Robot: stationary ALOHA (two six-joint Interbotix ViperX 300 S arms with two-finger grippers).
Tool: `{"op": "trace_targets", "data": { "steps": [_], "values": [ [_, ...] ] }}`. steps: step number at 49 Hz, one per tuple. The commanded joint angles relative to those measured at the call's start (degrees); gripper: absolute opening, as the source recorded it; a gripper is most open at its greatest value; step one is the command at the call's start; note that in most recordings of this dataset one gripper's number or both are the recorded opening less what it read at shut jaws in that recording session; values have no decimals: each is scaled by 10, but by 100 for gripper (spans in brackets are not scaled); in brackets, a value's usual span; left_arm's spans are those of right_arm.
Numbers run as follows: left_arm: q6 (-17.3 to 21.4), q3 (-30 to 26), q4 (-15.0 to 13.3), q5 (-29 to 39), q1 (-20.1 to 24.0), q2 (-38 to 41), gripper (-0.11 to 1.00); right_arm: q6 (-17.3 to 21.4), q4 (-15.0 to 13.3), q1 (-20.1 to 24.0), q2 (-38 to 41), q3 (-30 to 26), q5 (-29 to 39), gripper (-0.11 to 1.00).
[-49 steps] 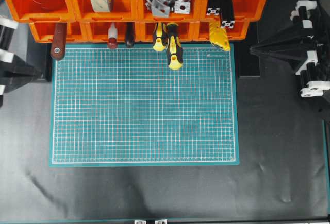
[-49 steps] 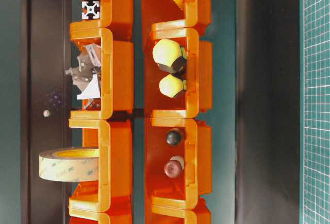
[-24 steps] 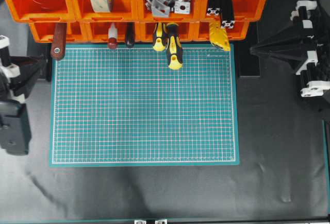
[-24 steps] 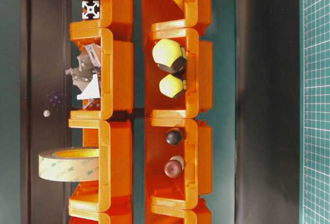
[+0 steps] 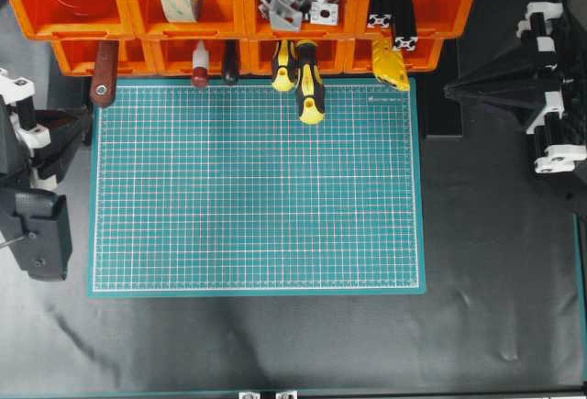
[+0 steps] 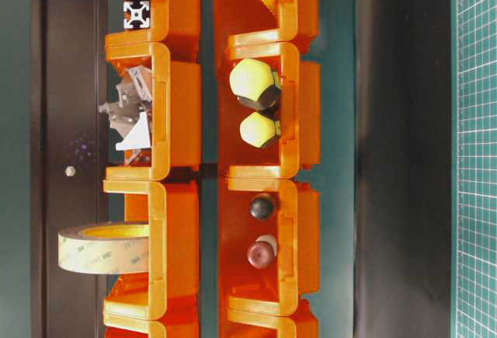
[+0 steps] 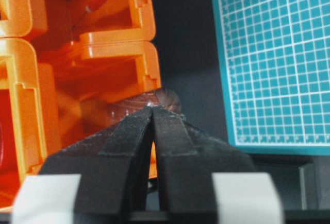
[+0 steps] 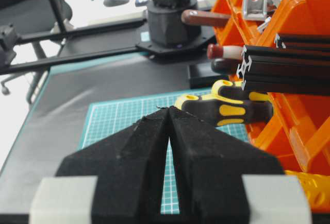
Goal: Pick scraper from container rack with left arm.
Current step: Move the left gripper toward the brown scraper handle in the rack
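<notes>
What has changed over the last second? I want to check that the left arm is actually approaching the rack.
The left arm has swung in from the left edge of the overhead view, and the left gripper now points toward the scraper, gripping nothing. The scraper, the container rack, the screwdrivers and the right gripper stayed put.

scraper (image 5: 104,74): only the wooden handle shows in the overhead view; the blade is hidden inside the container rack (image 5: 183,55)
left gripper (image 7: 153,109): its fingers cover only part of the handle in the left wrist view; whether they touch it, cannot tell
left arm (image 5: 32,188): cut off by the left edge of the overhead view
container rack: top edge cuts the upper bins; the bottom bin is cut off in the table-level view
screwdrivers (image 5: 303,78): shafts hidden in the bin
</notes>
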Motion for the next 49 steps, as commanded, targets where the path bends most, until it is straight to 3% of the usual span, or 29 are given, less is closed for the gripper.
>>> {"op": "trace_targets", "data": {
  "steps": [1, 12, 17, 27, 42, 49],
  "values": [
    [-11, 6, 4, -22, 7, -11, 11, 0, 1, -1, 1, -14, 1, 0],
    [-33, 26, 3, -56, 64, -10, 75, 0, 1, -1, -7, -14, 6, 0],
    [-27, 33, 3, -89, 93, -12, 91, 1, 2, -1, -9, -14, 9, 0],
    [-27, 63, 3, -146, 129, -10, 91, 1, 1, -1, -11, -14, 15, 0],
    [-30, 68, 3, -147, 142, -4, 90, 1, 1, -1, -14, -11, 18, 0],
    [-31, 69, 3, -147, 145, -7, 81, 1, 1, -1, -14, -10, 18, 0]
  ]
}}
